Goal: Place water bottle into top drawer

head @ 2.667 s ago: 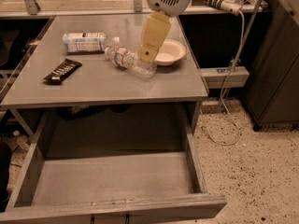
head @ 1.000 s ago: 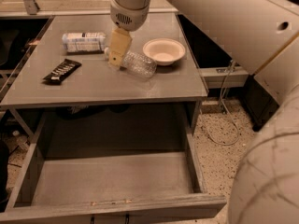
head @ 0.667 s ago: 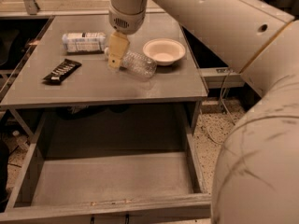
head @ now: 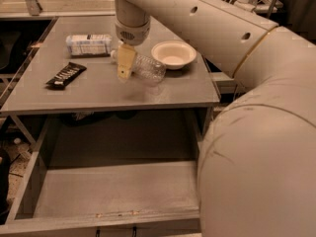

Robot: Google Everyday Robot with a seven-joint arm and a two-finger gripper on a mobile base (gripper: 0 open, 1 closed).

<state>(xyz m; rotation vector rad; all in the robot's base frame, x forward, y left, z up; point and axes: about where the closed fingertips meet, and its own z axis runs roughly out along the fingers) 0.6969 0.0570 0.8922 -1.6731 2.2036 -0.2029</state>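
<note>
The water bottle (head: pixel 147 68) lies on its side on the grey tabletop (head: pixel 103 90), clear and ribbed, just left of a white bowl. My gripper (head: pixel 124 67) hangs from the big cream arm and reaches down over the bottle's left, neck end, hiding the label. I cannot tell whether it touches the bottle. The top drawer (head: pixel 113 189) is pulled out below the table's front edge, its flat grey bottom bare.
A white bowl (head: pixel 174 54) stands right of the bottle. A bottle with a wide white-and-blue label (head: pixel 89 44) lies at the back left. A black snack bar (head: pixel 65 75) lies at the left. My arm's bulk (head: pixel 256 147) fills the right side.
My gripper has moved left and down from above the bottle's right part to its neck end. The arm now fills more of the right. The bottle lies where it was.
</note>
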